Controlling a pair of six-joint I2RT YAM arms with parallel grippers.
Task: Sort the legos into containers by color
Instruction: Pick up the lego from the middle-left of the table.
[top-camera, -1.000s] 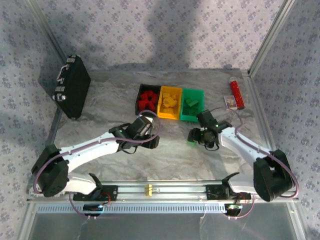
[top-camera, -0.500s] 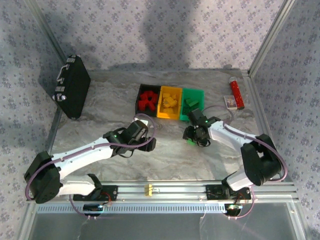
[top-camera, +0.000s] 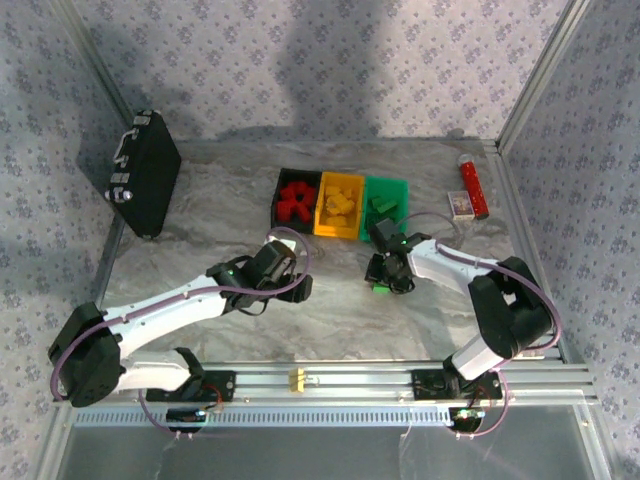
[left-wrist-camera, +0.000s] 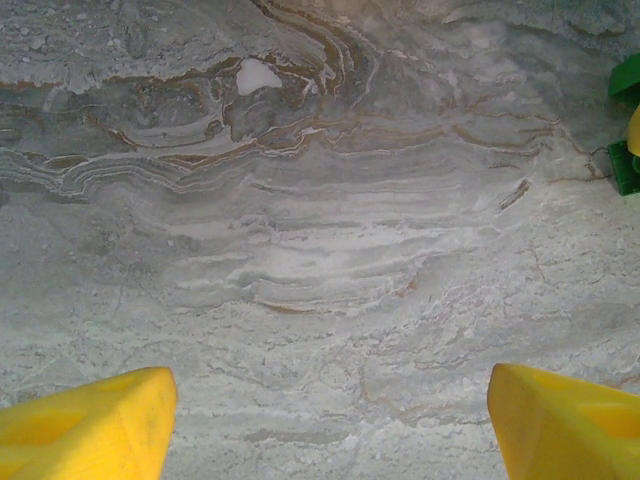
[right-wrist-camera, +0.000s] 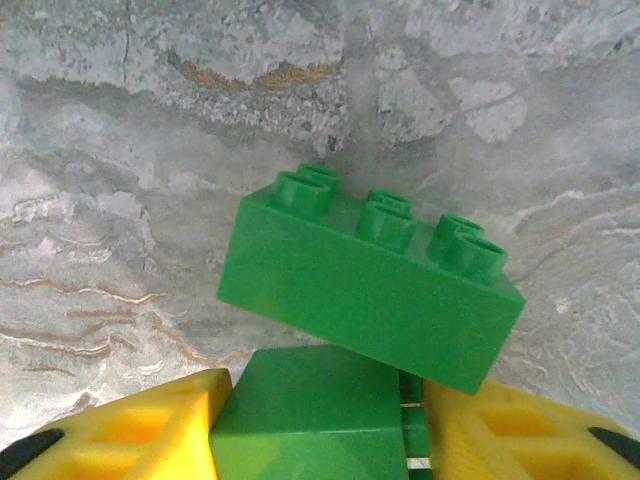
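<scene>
My right gripper (right-wrist-camera: 320, 425) is closing on a green lego (right-wrist-camera: 310, 415), its yellow fingers (right-wrist-camera: 150, 430) on either side of it. A second, longer green lego (right-wrist-camera: 370, 285) lies tilted just beyond it, touching it. From above, the right gripper (top-camera: 382, 280) sits low on the table in front of the green container (top-camera: 375, 238). The black container (top-camera: 276, 205) holds red legos (top-camera: 295, 200) and the yellow container (top-camera: 340, 233) holds yellow legos (top-camera: 340, 203). My left gripper (left-wrist-camera: 330, 420) is open over bare marble. From above, the left gripper (top-camera: 292, 287) is left of the right one.
A large black briefcase (top-camera: 145, 185) stands at the back left. A red tube (top-camera: 473, 188) and a small card (top-camera: 460, 204) lie at the back right. The aluminium rail with its pale yellow clip (top-camera: 297, 379) runs along the near edge.
The right gripper moved left and down to the table and its jaws closed in on the green lego. The left arm drew back slightly, then stayed still and open.
</scene>
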